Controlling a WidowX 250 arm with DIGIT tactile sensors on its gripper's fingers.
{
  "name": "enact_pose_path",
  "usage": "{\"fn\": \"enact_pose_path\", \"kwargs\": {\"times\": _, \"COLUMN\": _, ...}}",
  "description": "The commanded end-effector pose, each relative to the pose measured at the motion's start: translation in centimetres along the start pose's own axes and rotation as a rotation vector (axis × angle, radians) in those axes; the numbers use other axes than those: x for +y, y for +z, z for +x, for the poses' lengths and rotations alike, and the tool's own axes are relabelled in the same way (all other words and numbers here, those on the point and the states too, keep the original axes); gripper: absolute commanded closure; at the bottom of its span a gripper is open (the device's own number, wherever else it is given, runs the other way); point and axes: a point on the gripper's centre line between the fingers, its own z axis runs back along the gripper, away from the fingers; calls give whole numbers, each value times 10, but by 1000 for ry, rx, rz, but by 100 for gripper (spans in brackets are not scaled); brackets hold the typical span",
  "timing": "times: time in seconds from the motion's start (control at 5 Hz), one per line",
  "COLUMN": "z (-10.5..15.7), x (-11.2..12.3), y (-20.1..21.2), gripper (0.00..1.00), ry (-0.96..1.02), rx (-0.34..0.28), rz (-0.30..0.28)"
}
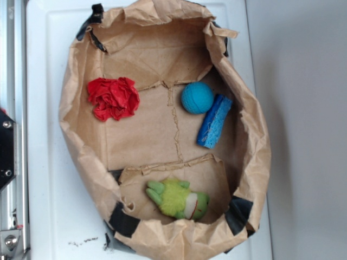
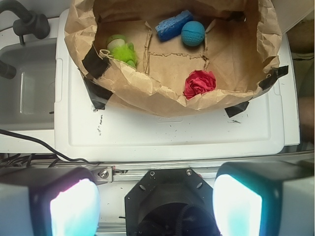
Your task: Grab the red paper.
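The red paper [image 1: 113, 97] lies inside the brown paper bag [image 1: 87, 162], a crumpled wad on the bag's flattened floor, close to one side wall. In the wrist view the same wad [image 2: 199, 83] sits just behind the near rim of the bag, partly hidden by that rim. Other contents: a blue ball [image 1: 197, 97] touching or just beside a blue sponge [image 1: 214, 121], both across the bag floor from the wad; a green plush toy [image 1: 178, 199] at another end, well apart from the wad. The bag rests on a white tray-like surface [image 2: 172, 132], with black tape [image 2: 96, 63] at its corners. Gripper [image 2: 156, 206] — fingers spread wide apart, nothing between them — sits outside the bag at the near edge of the white surface, clear of the wad.
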Motion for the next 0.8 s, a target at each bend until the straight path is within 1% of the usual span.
{"fn": "enact_pose_path", "kwargs": {"times": 0.0, "z": 0, "x": 0, "y": 0, "gripper": 0, "ry": 0, "rx": 0, "rz": 0}}
{"fn": "enact_pose_path", "kwargs": {"times": 0.2, "z": 41, "x": -8, "y": -13, "gripper": 0, "ry": -87, "rx": -3, "rz": -67}}
{"fn": "enact_pose_path", "kwargs": {"times": 0.4, "z": 90, "x": 2, "y": -28, "gripper": 0, "ry": -122, "rx": -49, "rz": -42}}
{"fn": "enact_pose_path", "kwargs": {"times": 0.6, "z": 90, "x": 2, "y": -28, "gripper": 0, "ry": -122, "rx": -49, "rz": -42}}
